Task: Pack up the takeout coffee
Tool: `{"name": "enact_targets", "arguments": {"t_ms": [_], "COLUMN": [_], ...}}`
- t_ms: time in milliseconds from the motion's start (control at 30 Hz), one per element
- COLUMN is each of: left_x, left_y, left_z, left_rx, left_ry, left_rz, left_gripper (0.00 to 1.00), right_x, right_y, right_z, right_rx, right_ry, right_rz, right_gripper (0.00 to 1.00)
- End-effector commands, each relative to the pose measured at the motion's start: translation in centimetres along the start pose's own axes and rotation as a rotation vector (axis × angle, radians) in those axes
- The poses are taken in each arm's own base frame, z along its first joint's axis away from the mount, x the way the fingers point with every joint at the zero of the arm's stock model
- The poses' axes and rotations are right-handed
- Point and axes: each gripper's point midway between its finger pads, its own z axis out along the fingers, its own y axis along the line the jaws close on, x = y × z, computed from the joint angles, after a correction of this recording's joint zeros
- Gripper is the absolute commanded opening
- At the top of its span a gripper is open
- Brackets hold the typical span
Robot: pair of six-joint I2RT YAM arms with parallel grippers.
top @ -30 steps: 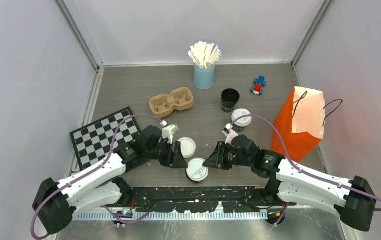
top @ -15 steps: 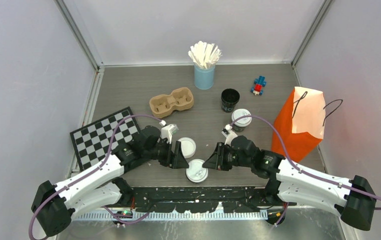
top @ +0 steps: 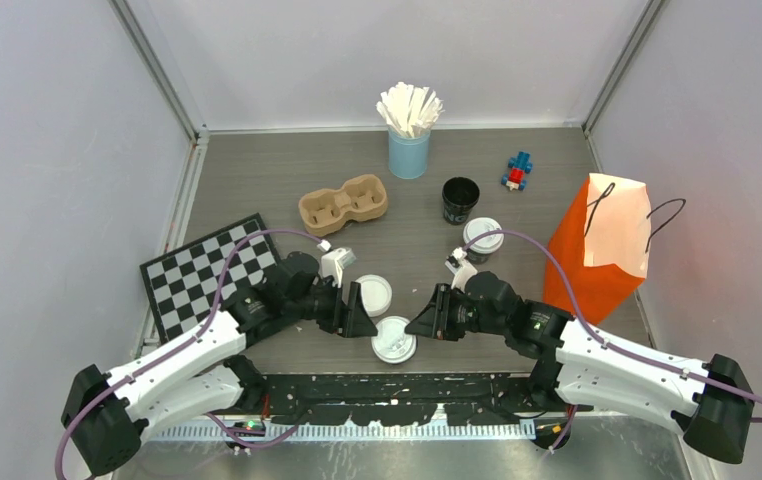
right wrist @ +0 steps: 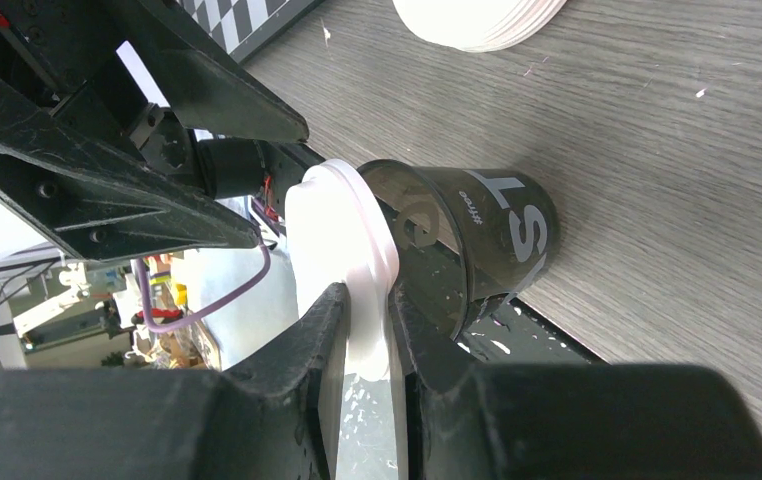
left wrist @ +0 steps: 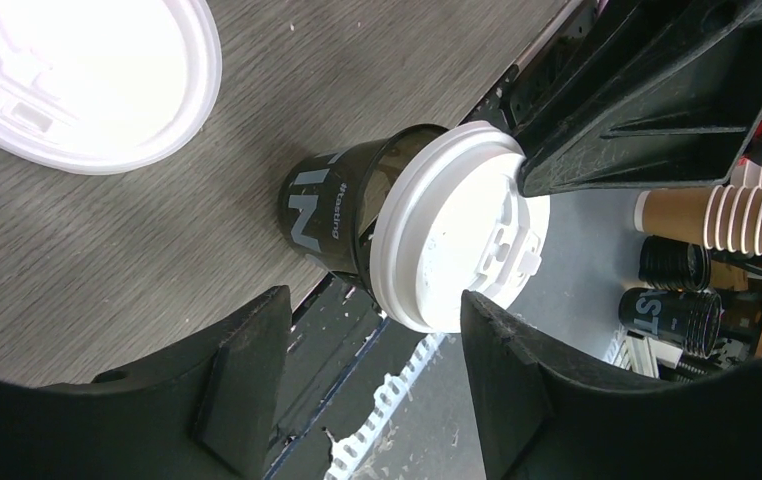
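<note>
Dark see-through plastic cup (left wrist: 319, 212) looks light and crushable, wanting a gentle hold round its wall, right gripper (right wrist: 367, 300) pinching the lid (left wrist: 457, 232) rim, left gripper (left wrist: 372, 302) spread open.

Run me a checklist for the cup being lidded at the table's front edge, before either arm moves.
1. Right gripper clamped on the round white plastic lid: ok, it pinches the rim.
2. Lid seated flat on the small dark see-through plastic cup: not ok, it sits tilted, with one side off the cup's rim.
3. Left gripper steadying the cup: not ok, its fingers are open and clear of the cup.
4. Cup well in from the edge of the grey wood-grain table: not ok, it stands right at the near edge.
5. Tan cardboard two-cup carrier free: ok, both wells are empty.
6. Cup's contents: cannot tell.
</note>
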Motion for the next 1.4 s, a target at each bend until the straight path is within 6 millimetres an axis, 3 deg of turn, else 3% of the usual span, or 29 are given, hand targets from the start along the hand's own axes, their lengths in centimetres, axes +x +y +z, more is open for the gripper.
{"name": "enact_targets", "arguments": {"t_ms": [0,300,1100,1367], "left_x": [-0.1,0.3,0.4,0.1], "left_y": [-0.4,0.1,0.7,0.3], "left_z": [0.0,0.7,1.7,1.3], "left_rx": [0.029,0.023,0.026,0.041], "left_ry": [-0.009,0.009,0.011,-0.013], "left_rz": [0.001,-0.009,-0.022,-0.006], "left_gripper": [0.62,0.52,0.48,0.63], "right_x": [-0.6,-0.6,-1.3,-1.5], "right_y": [1.3,0.5,-0.5,-0.4], "right_z": [0.0,0.3,0.3,0.2], "right_rx": [-0.033,-0.004,0.047,0.050], "right_ry": [-0.025,-0.027,-0.067,-0.076], "right_rz": [-0.001,-0.003,-0.019,-0.018], "right_gripper": [0.25,0.26,0.31,0.31]}}
